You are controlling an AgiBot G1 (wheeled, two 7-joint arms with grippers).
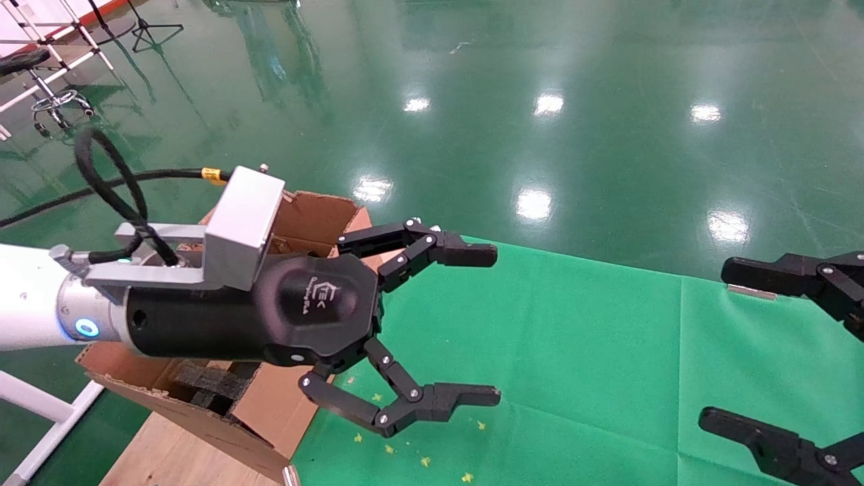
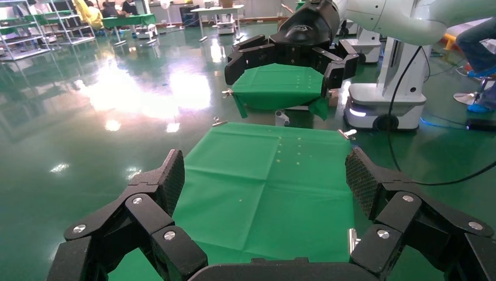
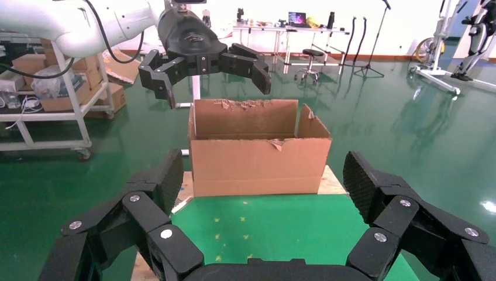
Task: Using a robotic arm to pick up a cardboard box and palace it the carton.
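The robotic arm, my left one, reaches in from the left in the head view. Its gripper [image 1: 497,324] is open and empty, held above the green cloth [image 1: 574,351] just past the carton [image 1: 317,209]. The carton stands at the table's left end with raised torn flaps and dark foam blocks [image 1: 209,385] inside. It also shows in the right wrist view [image 3: 257,164], with the left gripper [image 3: 215,88] above it. My right gripper [image 1: 715,344] is open and empty at the right edge. The small cardboard box is not on the green cloth.
The table's bare wooden end [image 1: 162,452] lies under the carton. A white frame leg [image 1: 40,405] stands at the lower left. A second green-covered table [image 2: 281,88] and a white robot base [image 2: 380,105] stand beyond the cloth. Glossy green floor surrounds the table.
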